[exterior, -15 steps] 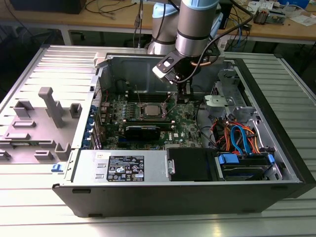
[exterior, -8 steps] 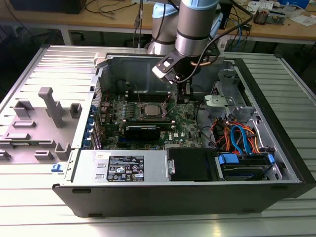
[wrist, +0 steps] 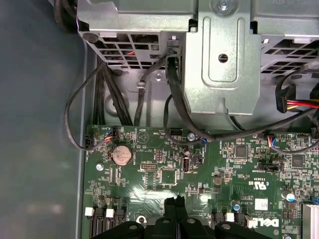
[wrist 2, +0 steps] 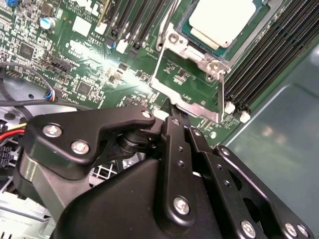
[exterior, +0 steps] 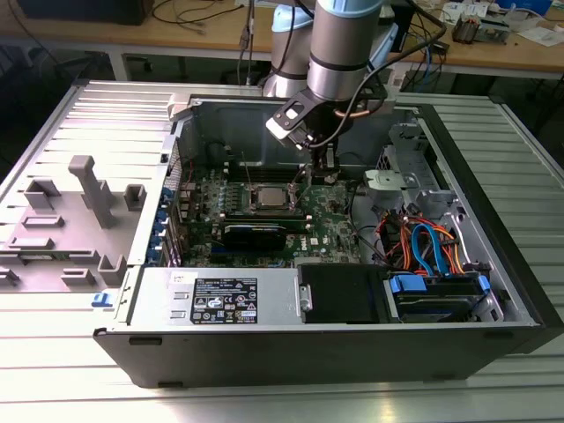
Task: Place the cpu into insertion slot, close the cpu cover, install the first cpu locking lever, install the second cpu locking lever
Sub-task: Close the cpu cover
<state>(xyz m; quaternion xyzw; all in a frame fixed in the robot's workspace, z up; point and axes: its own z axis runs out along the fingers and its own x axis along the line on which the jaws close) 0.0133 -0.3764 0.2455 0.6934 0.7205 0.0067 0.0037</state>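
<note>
The cpu [wrist 2: 224,21] lies flat in the insertion slot [wrist 2: 185,22] on the green motherboard [exterior: 330,218]; in the exterior view the cpu [exterior: 269,196] shows as a pale square. The cpu cover [wrist 2: 192,106] is a silvery frame with a window. It stands raised off the slot, hinged at the slot's edge. My gripper [wrist 2: 180,119] is shut, with nothing held. Its black fingertips [wrist 2: 173,124] sit at the cover's free edge. Seen from outside, the gripper [exterior: 310,172] hangs just to the exterior view's right of the slot. In the first wrist view the gripper [wrist: 174,200] points down over the board.
Everything sits inside an open computer case [exterior: 493,264]. Black memory slots [wrist 2: 271,50] flank the socket. A metal drive cage [wrist: 219,55] and loose cables [wrist: 174,94] lie beyond the board's edge. A power supply [exterior: 220,300] and coloured wiring [exterior: 423,247] fill the case front.
</note>
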